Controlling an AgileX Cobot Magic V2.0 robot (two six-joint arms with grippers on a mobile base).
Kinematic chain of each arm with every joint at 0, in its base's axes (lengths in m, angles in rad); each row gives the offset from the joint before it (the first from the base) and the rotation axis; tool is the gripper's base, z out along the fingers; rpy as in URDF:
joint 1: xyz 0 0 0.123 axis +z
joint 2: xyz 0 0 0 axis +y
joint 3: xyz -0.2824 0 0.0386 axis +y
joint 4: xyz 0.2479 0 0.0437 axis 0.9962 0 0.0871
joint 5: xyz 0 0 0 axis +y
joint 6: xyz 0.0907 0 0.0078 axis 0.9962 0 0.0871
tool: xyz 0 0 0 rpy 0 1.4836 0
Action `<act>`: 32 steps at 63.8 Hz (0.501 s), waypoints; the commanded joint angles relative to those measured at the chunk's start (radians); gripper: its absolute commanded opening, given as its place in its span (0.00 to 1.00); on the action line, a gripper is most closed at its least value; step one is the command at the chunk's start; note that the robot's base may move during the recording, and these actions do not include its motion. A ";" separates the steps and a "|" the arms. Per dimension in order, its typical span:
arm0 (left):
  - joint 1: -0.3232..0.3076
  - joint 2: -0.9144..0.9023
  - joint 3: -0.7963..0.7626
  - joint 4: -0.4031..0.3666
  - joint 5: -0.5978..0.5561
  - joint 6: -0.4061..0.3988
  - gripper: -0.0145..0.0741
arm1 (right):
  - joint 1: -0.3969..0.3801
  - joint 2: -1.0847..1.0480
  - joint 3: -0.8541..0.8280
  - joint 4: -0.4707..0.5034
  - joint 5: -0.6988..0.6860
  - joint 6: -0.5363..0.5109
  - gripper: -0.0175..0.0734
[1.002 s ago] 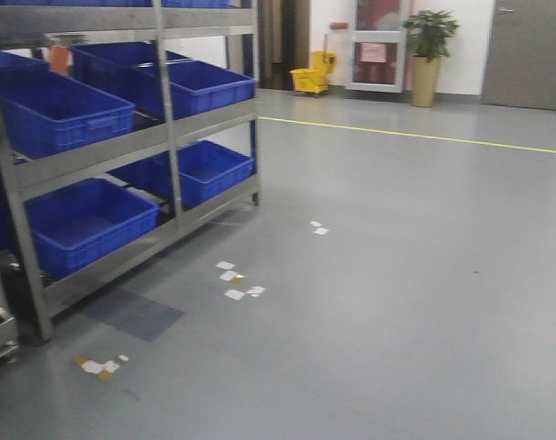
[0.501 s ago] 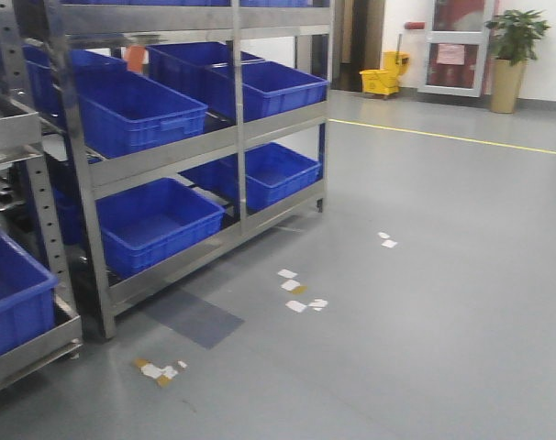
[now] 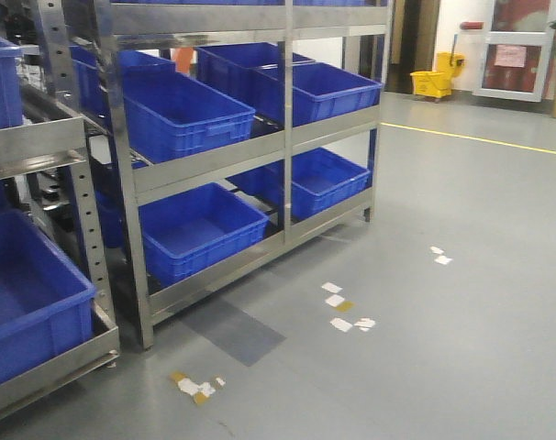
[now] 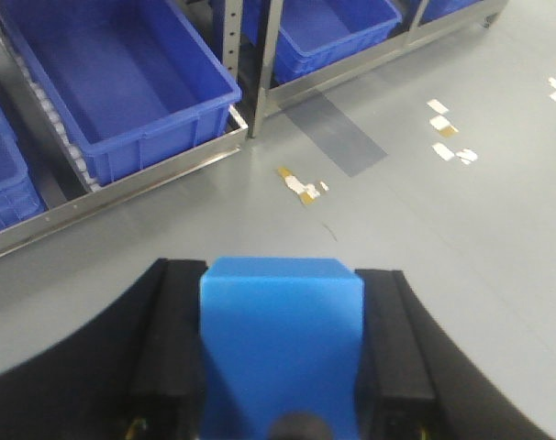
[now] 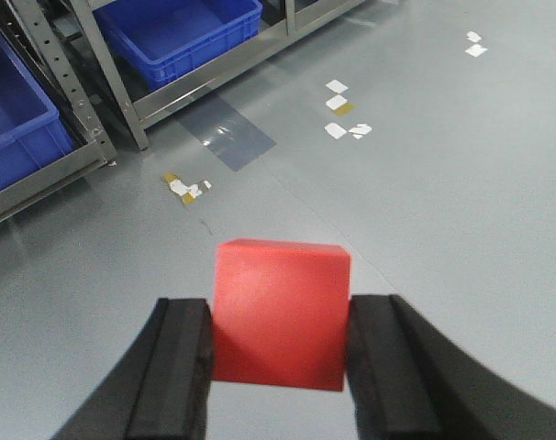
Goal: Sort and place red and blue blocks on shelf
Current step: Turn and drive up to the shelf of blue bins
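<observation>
A bright blue block (image 4: 283, 353) fills the gap between the black fingers of my left gripper (image 4: 283, 277), which is shut on it above the grey floor. In the right wrist view a bright red block (image 5: 280, 321) is clamped the same way by my right gripper (image 5: 281, 307). The shelf (image 3: 214, 161), a steel rack with several tiers, stands ahead on the left in the front view. Its lower rail (image 4: 150, 180) lies beyond the blue block, and a corner post (image 5: 124, 103) shows far beyond the red block. Neither gripper appears in the front view.
Large blue crates (image 3: 188, 110) sit on the shelf tiers, and another crate (image 3: 21, 307) is on a nearer rack at far left. Tape scraps (image 3: 197, 387) and white patches (image 3: 340, 312) mark the floor beside a darker patch (image 3: 232, 330). A yellow mop bucket (image 3: 436, 84) stands far back.
The front view has swung left over the last second. The shelf has slid rightward in the frame, and a nearer rack with a blue crate has come into view at left.
</observation>
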 commanded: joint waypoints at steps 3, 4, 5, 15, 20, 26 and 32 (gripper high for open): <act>0.000 0.001 -0.029 0.011 -0.075 -0.010 0.30 | -0.005 0.000 -0.028 -0.010 -0.068 0.000 0.25; 0.000 0.001 -0.029 0.011 -0.075 -0.010 0.30 | -0.005 0.000 -0.028 -0.010 -0.068 0.000 0.25; 0.000 0.001 -0.029 0.011 -0.075 -0.010 0.30 | -0.005 0.000 -0.028 -0.010 -0.068 0.000 0.25; 0.000 0.001 -0.029 0.011 -0.075 -0.010 0.30 | -0.005 0.000 -0.028 -0.010 -0.068 0.000 0.25; 0.000 0.001 -0.029 0.011 -0.075 -0.010 0.30 | -0.005 0.000 -0.028 -0.010 -0.068 0.000 0.25; 0.000 0.001 -0.029 0.011 -0.075 -0.010 0.30 | -0.005 0.000 -0.028 -0.010 -0.068 0.000 0.25; 0.000 0.001 -0.029 0.011 -0.075 -0.010 0.30 | -0.005 0.000 -0.028 -0.010 -0.068 0.000 0.25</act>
